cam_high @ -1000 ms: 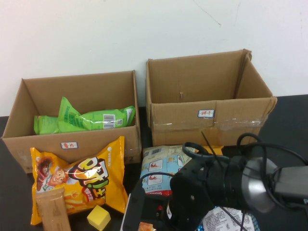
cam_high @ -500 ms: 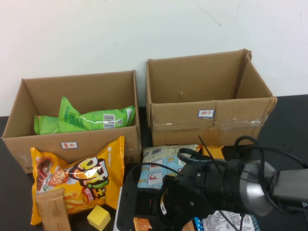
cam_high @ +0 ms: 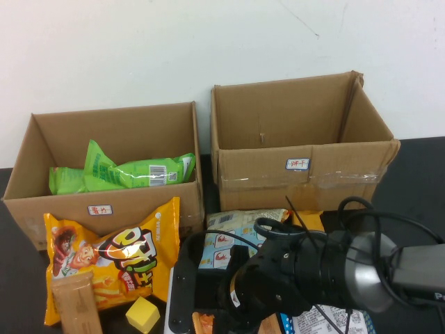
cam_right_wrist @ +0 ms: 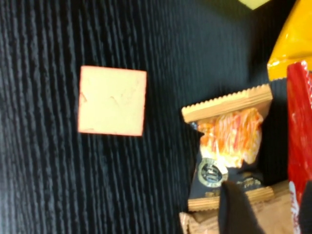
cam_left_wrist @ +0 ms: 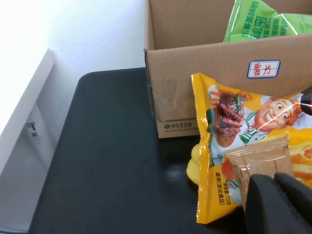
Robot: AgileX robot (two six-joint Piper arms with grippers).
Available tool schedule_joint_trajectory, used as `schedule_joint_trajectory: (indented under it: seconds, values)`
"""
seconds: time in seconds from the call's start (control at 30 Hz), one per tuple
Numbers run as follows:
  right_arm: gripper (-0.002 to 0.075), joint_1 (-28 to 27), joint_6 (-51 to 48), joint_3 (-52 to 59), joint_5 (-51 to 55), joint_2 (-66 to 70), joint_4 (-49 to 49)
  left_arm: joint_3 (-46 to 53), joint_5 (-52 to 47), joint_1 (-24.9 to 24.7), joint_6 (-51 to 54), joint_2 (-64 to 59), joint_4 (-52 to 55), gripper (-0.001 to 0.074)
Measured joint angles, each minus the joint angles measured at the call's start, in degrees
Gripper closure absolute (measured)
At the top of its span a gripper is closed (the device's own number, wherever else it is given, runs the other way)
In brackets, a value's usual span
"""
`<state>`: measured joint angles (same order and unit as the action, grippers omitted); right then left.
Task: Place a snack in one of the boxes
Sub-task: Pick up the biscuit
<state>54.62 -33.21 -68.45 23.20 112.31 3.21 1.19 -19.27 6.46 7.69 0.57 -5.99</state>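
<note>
Already a snack (cam_high: 132,172), a glossy bright-green chip bag, lies inside the lower cardboard box (cam_high: 104,209) at rear left, its long axis running left to right along the box, but the task looks unfinished. Only dark finger tips of the left end effector (cam_left_wrist: 280,204) show in the left wrist view, hovering at the front left over a tan wrapped bar (cam_high: 76,304); it is closed. A yellow cartoon bag (cam_high: 118,261) leans against that box's front, a yellow cube (cam_high: 142,314) beside it. Farther right stands the taller taped box (cam_high: 302,142). The right end effector (cam_right_wrist: 263,209) hangs low at the front, over small packets (cam_right_wrist: 226,146) on the black tabletop (cam_right_wrist: 48,185), well away from that snack; its grip cannot be told.
</note>
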Motion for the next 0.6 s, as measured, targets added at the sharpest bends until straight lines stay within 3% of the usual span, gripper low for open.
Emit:
schedule_joint_trajectory:
  seconds: [0.1, 0.27, 0.33, 0.6]
  values:
    - [0.0404, 0.0, 0.0, 0.0, -1.1, 1.1, 0.4, 0.0, 0.0, 0.0, 0.0, 0.0, 0.0, 0.0738]
    - [0.0137, 0.0, 0.4, 0.0, -1.5, 4.2, 0.4, 0.0, 0.0, 0.0, 0.0, 0.0, 0.0, 0.0738]
    - [0.0078, 0.0, 0.4, 0.0, -1.5, 5.4, 0.4, 0.0, 0.0, 0.0, 0.0, 0.0, 0.0, 0.0738]
    - [0.0043, 0.0, 0.4, -2.1, -4.3, 10.3, 0.4, 0.0, 0.0, 0.0, 0.0, 0.0, 0.0, 0.0738]
